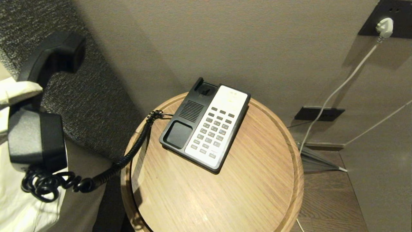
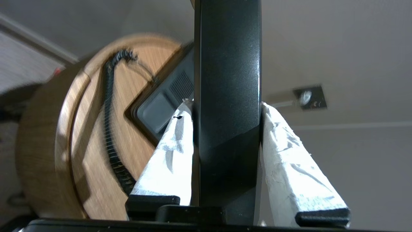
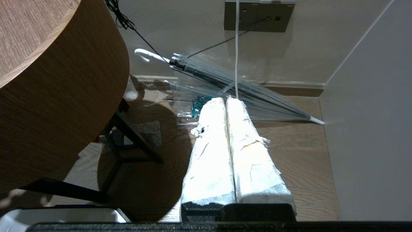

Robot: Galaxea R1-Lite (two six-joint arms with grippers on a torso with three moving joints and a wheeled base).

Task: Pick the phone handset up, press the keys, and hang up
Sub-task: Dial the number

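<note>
Round wooden table (image 1: 257, 180) at frame centre — phone handset (image 2: 227, 96) was clamped by left gripper (image 2: 227, 108); slack coiled cord (image 1: 128, 154) sagged back to phone base (image 1: 206, 125).

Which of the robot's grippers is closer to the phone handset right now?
Left. The left gripper is clamped on the phone handset, holding it up beside the round table. The right gripper is shut, low beside the table near the floor.

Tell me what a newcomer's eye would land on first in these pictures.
First, the phone handset held up at the far left, off the table, clamped in the left gripper. Its coiled cord sags back to the black-and-white phone base on the round wooden table. The right gripper hangs shut over the floor.
</note>
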